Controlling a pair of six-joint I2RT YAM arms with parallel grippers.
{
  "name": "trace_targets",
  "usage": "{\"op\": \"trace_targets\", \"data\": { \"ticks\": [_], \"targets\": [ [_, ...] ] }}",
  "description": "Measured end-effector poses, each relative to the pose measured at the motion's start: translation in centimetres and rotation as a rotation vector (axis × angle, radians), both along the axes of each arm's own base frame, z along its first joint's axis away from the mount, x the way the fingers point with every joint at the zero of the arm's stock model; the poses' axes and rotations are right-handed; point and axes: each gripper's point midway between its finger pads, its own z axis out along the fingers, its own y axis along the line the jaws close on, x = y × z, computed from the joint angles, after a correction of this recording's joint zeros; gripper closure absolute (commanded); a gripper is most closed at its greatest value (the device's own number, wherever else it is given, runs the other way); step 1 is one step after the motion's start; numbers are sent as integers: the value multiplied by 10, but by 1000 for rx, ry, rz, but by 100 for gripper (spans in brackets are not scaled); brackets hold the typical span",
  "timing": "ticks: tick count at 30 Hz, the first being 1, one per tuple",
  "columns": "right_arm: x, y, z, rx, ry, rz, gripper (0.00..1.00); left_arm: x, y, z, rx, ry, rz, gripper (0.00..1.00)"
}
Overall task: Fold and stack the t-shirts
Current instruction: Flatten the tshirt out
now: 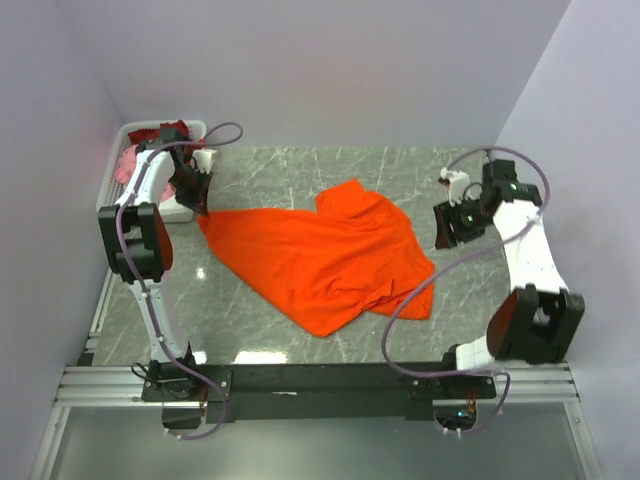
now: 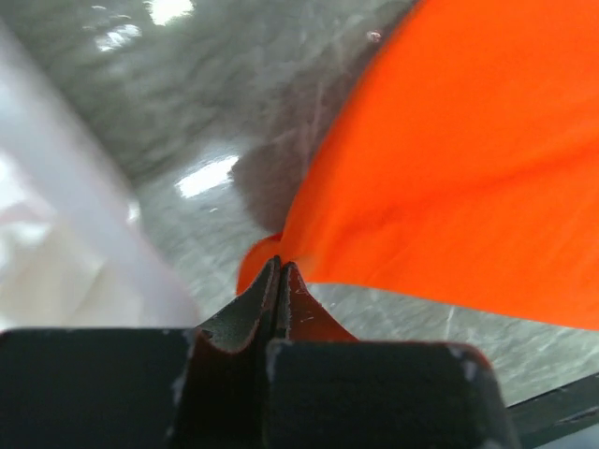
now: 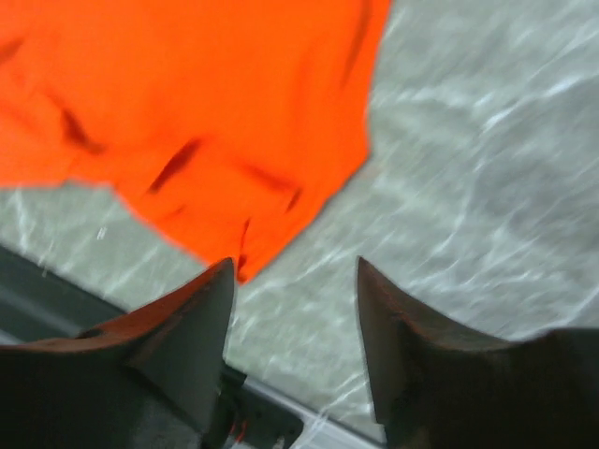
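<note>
Orange cloth: one orange t-shirt (image 1: 320,255) lies spread and rumpled over the middle of the grey marbled table (image 1: 270,170); in the top view its length runs from 10 o'clock to 4 o'clock; a sleeve juts toward 12 o'clock; the 4 o'clock end is bunched and doubled under.

Left gripper (image 1: 203,211) sits at the shirt's 10 o'clock corner; wrist view shows the claw pressed together with that corner of orange cloth pinched in its tips; cloth fans away from the tips toward 2 o'clock in that view.

White slotted basket (image 1: 112,188) stands in the table's 10 o'clock corner, just beside the left gripper; dark red cloth (image 1: 172,132) and pink cloth (image 1: 128,160) are heaped inside; cannot tell their shape.

Right gripper (image 1: 445,228) is at the shirt's 3 o'clock side, near the hem but apart from it; claw wide, nothing in it; wrist view shows bare marble between the fingers (image 3: 201,313), the orange edge lying just past one tip at 11 o'clock.
</note>
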Motion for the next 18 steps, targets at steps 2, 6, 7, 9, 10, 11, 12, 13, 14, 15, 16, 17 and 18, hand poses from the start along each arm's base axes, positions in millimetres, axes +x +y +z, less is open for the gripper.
{"op": "trace_targets", "data": {
  "ticks": [2,6,7,9,10,11,12,13,14,15,16,17,18],
  "targets": [
    [27,1,-3,-13,4,-22,44,3,4,7,31,-12,-5,98],
    [82,21,-27,-39,27,-30,46,13,4,17,67,-52,-13,94],
    [95,26,-35,-49,35,-32,46,12,3,17,71,-51,-16,92],
    [121,37,-51,-63,57,-41,45,11,0,16,75,-46,-25,91],
    [137,43,-56,-67,52,-43,44,11,-3,16,75,-45,-29,89],
    [152,48,-61,-74,48,-45,43,11,-5,16,75,-44,-32,89],
    [169,53,-62,-84,32,-46,42,11,-5,16,74,-44,-33,89],
    [184,56,-63,-94,10,-48,41,10,-7,15,73,-41,-36,89],
    [201,60,-65,-108,-20,-45,41,9,-8,14,73,-37,-38,88],
    [211,62,-67,-121,-39,-45,40,8,-9,13,71,-31,-38,88],
    [220,63,-70,-138,-54,-46,40,6,-10,11,70,-24,-38,87],
    [226,64,-74,-153,-60,-47,40,5,-11,11,70,-21,-39,86],
    [230,64,-78,-168,-61,-48,40,5,-11,11,69,-19,-39,85]
  ]
}}
